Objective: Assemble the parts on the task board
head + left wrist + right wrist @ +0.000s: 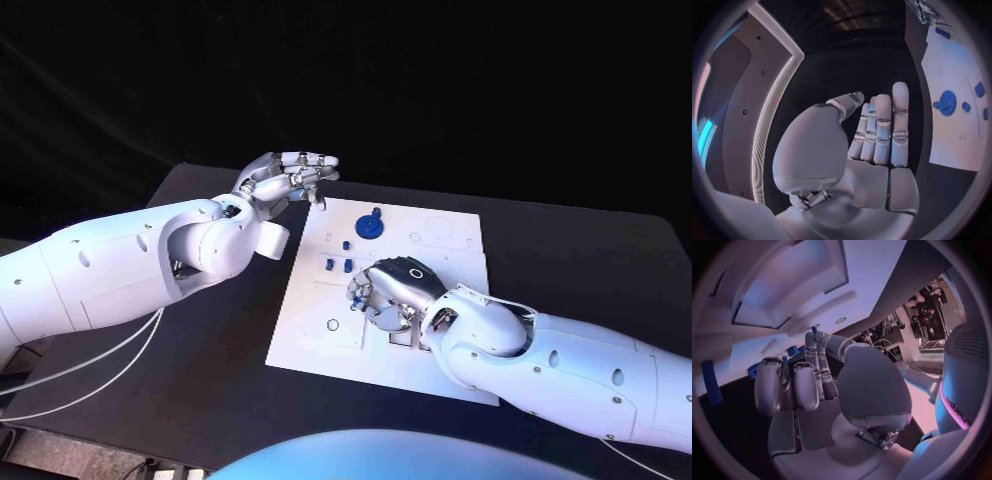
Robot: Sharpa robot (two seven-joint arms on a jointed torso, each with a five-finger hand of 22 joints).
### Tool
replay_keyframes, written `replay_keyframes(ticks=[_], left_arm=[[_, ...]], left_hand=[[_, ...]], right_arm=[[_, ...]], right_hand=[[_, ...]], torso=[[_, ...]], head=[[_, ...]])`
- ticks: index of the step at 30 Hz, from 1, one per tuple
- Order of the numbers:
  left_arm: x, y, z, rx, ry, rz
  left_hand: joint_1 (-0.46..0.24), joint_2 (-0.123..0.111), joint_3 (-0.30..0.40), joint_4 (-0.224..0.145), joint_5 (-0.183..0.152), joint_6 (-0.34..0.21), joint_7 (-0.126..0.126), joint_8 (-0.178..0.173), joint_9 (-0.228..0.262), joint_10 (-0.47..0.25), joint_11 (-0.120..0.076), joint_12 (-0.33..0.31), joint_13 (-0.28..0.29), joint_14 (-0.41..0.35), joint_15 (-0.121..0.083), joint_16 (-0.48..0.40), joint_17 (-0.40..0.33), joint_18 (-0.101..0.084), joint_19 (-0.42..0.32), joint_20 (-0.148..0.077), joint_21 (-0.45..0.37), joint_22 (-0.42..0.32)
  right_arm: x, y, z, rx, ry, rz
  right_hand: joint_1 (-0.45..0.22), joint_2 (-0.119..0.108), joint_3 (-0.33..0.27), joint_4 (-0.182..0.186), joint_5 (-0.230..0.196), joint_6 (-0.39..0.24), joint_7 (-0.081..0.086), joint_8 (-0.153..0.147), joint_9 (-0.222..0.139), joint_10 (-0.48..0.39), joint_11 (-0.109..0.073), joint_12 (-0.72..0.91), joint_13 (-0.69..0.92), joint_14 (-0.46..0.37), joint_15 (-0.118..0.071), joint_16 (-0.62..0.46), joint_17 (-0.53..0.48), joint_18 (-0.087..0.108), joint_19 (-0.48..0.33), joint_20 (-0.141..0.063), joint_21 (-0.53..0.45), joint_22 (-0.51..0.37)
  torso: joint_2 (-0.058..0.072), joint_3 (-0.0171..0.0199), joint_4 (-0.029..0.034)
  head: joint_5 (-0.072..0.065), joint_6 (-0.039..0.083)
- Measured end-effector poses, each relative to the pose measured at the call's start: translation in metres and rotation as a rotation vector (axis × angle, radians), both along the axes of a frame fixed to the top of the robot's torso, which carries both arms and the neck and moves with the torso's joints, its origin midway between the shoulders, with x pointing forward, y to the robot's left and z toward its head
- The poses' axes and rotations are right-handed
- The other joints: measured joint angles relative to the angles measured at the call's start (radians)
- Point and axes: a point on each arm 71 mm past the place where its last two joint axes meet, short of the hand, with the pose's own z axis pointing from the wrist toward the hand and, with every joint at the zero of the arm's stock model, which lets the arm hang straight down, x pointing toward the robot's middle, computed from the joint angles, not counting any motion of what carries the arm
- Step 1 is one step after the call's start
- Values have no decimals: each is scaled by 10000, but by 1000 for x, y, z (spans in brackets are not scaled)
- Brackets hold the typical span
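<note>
The white task board [447,240] lies in the middle of the black table. A round blue part [371,228] stands near the board's far edge, with small blue parts [339,265] just in front of it. My right hand [392,283] is above the board's middle. Its thumb and a finger meet on a small blue part [815,331]. My left hand [289,178] hangs above the table beyond the board's far left corner; the left wrist view shows its fingers [882,130] straight, with nothing in the palm. That view also shows the round blue part [946,102].
Black table [577,250] shows on all sides of the board. My right forearm [577,370] crosses the board's near right corner. Grey cables [87,370] hang under my left arm at the table's near left.
</note>
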Motion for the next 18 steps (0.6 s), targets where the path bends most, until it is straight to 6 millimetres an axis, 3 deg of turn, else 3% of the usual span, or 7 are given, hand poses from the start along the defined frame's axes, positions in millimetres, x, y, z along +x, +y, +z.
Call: replay_keyframes(ticks=[18], left_arm=[[0, 0, 0, 14, 31, -16]], left_hand=[[0, 0, 0, 0, 0, 0, 0, 0, 1, 0, 0, 0, 0, 1, 1, 0, -8, 0, 0, 0, 0, 1]], right_arm=[[0, 2, -1, -22, 30, 62]], right_hand=[[1, -1, 0, 0, -1, 0, 3, -24, 8, 12, 14, 1, -3, 0, 0, 0, -10, 1, 0, 0, 0, 7]], torso=[[-5, 3, -12]], head=[[53, -93]])
